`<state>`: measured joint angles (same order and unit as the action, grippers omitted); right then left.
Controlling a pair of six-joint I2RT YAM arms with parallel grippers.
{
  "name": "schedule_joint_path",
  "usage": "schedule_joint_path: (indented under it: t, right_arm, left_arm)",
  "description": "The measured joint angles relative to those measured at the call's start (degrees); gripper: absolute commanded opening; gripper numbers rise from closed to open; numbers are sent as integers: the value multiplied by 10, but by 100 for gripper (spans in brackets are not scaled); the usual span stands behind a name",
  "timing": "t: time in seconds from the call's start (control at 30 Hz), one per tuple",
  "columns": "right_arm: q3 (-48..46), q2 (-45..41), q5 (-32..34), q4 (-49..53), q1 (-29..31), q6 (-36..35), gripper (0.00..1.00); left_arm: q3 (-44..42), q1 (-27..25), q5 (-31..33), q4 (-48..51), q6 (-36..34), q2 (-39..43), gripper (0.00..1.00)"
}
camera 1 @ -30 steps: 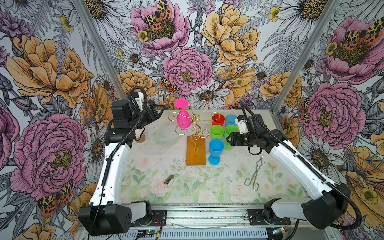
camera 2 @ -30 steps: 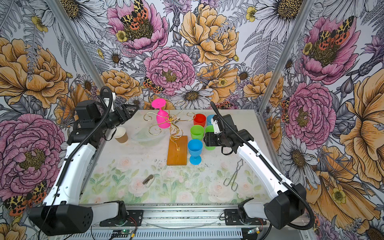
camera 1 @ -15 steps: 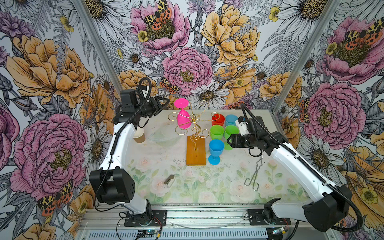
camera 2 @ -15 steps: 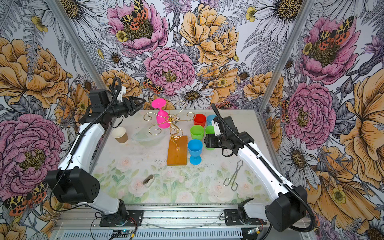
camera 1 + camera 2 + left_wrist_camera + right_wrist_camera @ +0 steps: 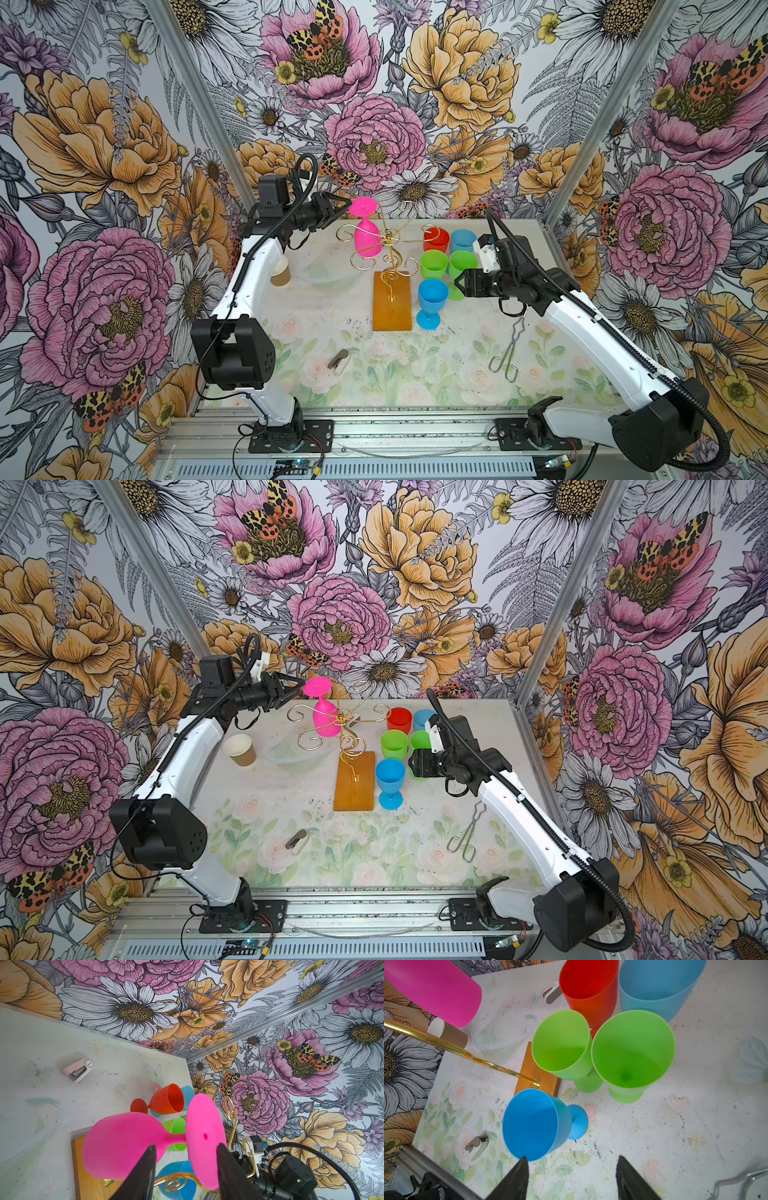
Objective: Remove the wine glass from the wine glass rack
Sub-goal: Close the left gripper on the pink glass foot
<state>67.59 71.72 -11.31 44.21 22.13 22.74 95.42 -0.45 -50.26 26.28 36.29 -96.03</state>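
A pink wine glass hangs upside down on the wine glass rack. The rack is gold scroll wire on an orange-brown wooden base. In both top views the glass's round foot points up at the back. My left gripper is level with that foot, just to its left, and open. In the left wrist view the left gripper has one dark finger in front of the wine glass bowl. Its other finger is by the foot's rim, and the stem lies just beyond the gap. My right gripper hangs open and empty beside the standing cups.
Right of the rack stand a red glass, a light blue glass, two green glasses and a blue glass. A paper cup and a clear bowl sit left of the rack. Metal tongs and a small stapler lie nearer the front.
The left arm has swung toward the rack, bringing its gripper next to the pink glass's foot, and its jaws have narrowed. The right arm has barely moved.
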Motion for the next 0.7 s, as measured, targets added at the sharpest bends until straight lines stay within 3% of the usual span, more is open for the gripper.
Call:
schedule_joint_path:
  t: [0.43,0.7]
  right_arm:
    - [-18,-5,-8,-9,-1,8,68]
    - [-23,-10,-8,-21,-1,13,68]
  left_arm:
    - [10,-9,-24,0,-2,-14,30]
    - [10,-12,-34,0,-1,-16,28]
